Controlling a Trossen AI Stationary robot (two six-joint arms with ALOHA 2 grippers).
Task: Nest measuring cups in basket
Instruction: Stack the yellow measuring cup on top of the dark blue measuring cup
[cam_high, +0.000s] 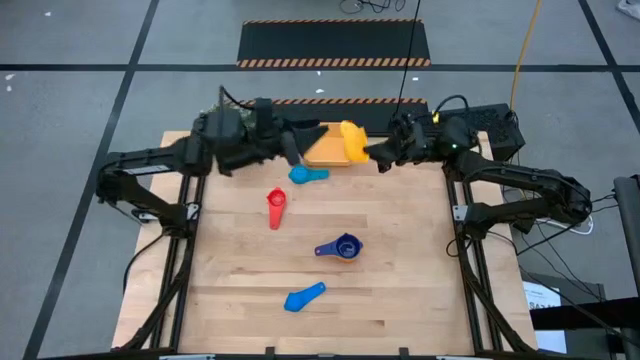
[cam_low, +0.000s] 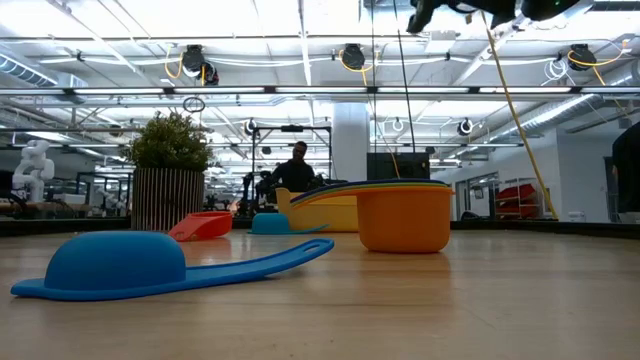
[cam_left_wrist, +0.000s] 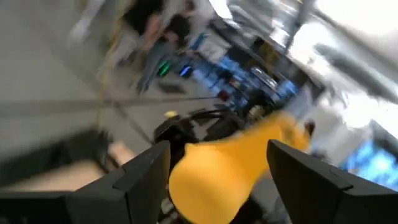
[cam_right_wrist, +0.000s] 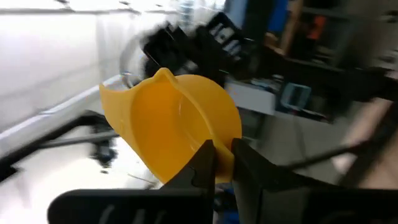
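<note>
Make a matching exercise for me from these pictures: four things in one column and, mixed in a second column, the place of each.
Things:
1. yellow measuring cup
2. red measuring cup
3. dark blue measuring cup
4. basket

Places:
a. lying near the middle of the table
b. at the table's far edge, between the two arms
c. pinched in the right pincer
d. lying on the table, left of its middle

Pairs: 1-c, 2-d, 3-a, 4-b

Bright ceiling lights glare in low view; both wrist views motion-blurred.
</note>
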